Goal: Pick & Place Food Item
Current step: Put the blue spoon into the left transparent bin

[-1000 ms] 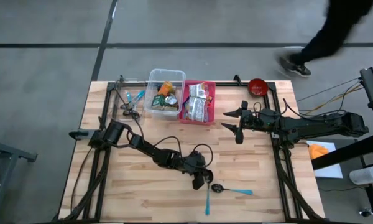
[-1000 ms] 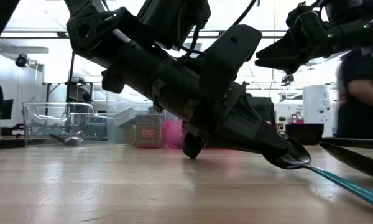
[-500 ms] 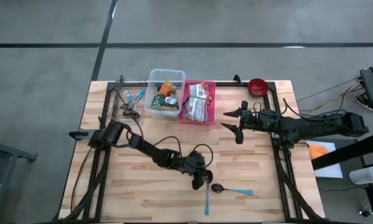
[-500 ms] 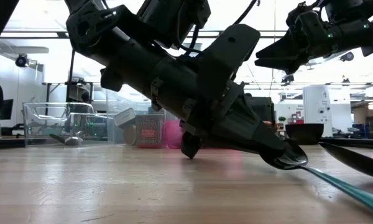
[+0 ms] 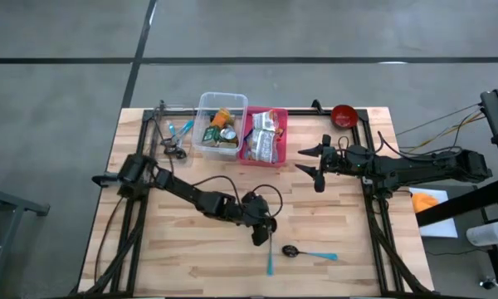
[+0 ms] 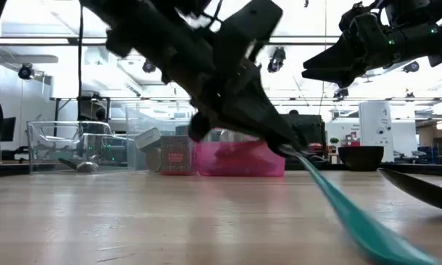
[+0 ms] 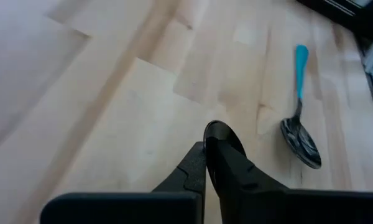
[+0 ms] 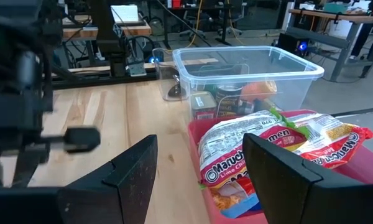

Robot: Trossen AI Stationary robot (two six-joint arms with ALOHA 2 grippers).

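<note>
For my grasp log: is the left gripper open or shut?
Shut: in the left wrist view the left gripper is closed tightly on a spoon.

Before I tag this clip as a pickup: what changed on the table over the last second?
The left gripper, jaws shut on a teal-handled spoon, lifted and drew back toward the table's middle, dragging the spoon along so its handle shifted. The second spoon stayed where it lay. The right gripper, the clear bin and the pink tray did not move. A person walking past behind the table is gone.

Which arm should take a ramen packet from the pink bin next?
Right. The right gripper is open and empty beside the pink bin; the left gripper holds a spoon farther away.
</note>
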